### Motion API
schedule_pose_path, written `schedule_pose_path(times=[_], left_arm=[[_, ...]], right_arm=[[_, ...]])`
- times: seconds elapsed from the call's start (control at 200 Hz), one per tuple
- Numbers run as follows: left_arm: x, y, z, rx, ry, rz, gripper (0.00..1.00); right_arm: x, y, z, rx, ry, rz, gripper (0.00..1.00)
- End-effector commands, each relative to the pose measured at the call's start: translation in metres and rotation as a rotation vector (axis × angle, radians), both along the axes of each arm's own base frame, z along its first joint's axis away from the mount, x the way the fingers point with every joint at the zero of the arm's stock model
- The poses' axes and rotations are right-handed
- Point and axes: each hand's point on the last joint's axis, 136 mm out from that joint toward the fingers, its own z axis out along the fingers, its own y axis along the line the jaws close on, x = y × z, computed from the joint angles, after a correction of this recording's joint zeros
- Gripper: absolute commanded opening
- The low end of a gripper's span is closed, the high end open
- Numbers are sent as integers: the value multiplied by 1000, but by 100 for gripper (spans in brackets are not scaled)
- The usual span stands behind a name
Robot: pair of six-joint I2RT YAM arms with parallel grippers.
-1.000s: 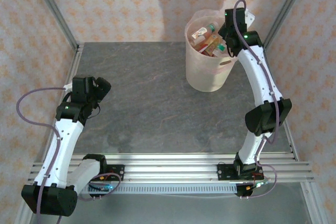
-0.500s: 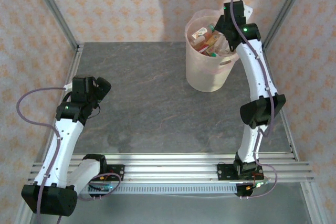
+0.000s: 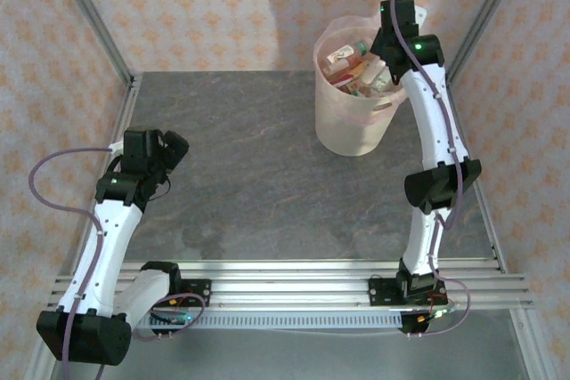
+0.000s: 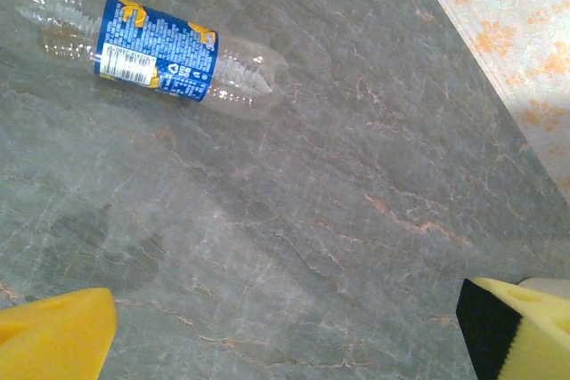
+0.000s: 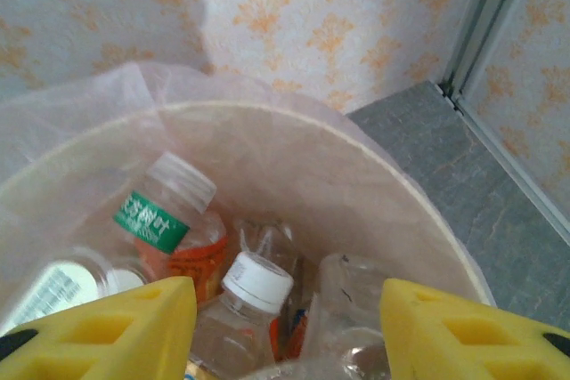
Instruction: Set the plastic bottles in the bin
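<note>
Your table (image 3: pixel 249 175): grey stone-look top. The bin (image 3: pixel 343 135) stands at its far right, bag-lined, with several bottles (image 3: pixel 352 64) inside. R gripper (image 5: pixel 289 327) hangs over the bin mouth, jaws part-open, nothing btwn them. L gripper (image 4: pixel 285 331) is well above the table's left side, jaws wide, empty. Ahead of it you have one clear blue-label bottle (image 4: pixel 156 51) lying on its side on the table. In the bin: green-label bottle (image 5: pixel 165 220), with a white-cap bottle (image 5: pixel 256 282) just beside it.
</note>
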Motion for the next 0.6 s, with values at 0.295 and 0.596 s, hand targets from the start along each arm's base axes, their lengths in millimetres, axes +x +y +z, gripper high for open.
schedule_pose_path(times=[0.295, 0.596], left_arm=[[4, 3, 9, 9, -31, 2, 100], [3, 5, 13, 16, -34, 13, 100]], right_arm=[[-35, -15, -29, -41, 45, -35, 50], [-38, -9, -39, -23, 54, 2, 51]])
